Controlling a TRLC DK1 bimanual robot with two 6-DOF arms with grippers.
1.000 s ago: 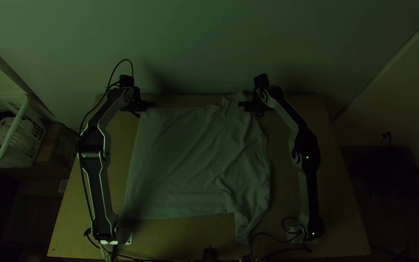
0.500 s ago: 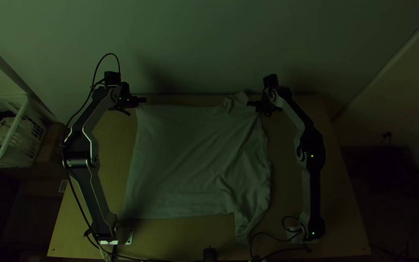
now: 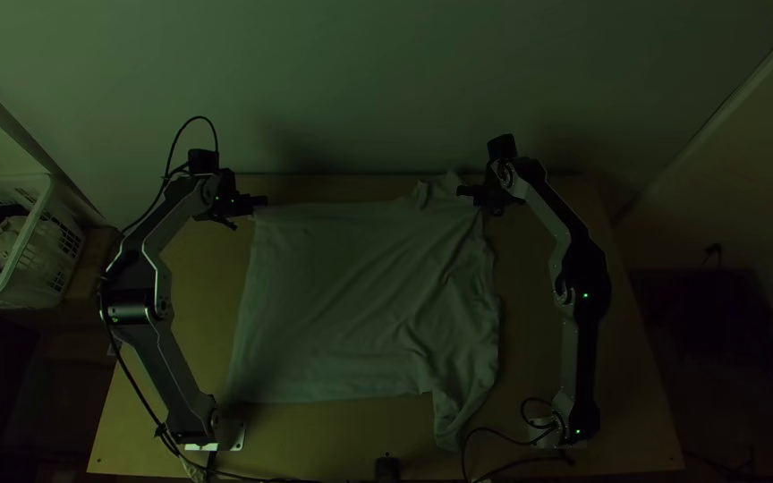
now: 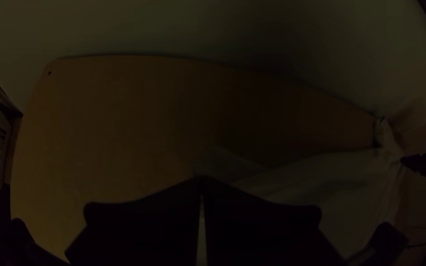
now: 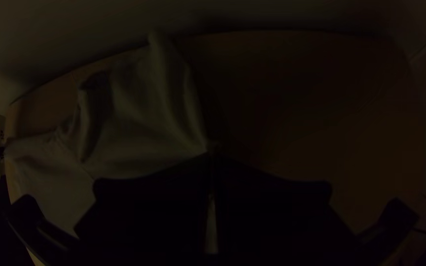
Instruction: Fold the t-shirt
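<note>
Light wood runs along the near edge of the table (image 3: 315, 434), where one sleeve (image 3: 448, 422) of a pale t-shirt (image 3: 342, 304) points toward the arms' bases. Behind the sleeve, the body of the shirt lies spread across the middle of the work surface, lightly creased toward the right-hand side, with no finished fold to be made out. At the far side, two robot arms have hold of the garment: the left gripper (image 3: 261, 201), its fingers brought together at the tips, pinches the far corner at the left-hand end, while the right gripper (image 3: 465, 191), closed just as narrowly, grips cloth beside the far sleeve (image 3: 446, 182). A plain wall (image 3: 360, 89) rises behind them. The job appears to be in its opening stage, the shirt laid out and grasped, with all the folding ahead; bringing the far edge over toward the near one would be a likely first fold.
</note>
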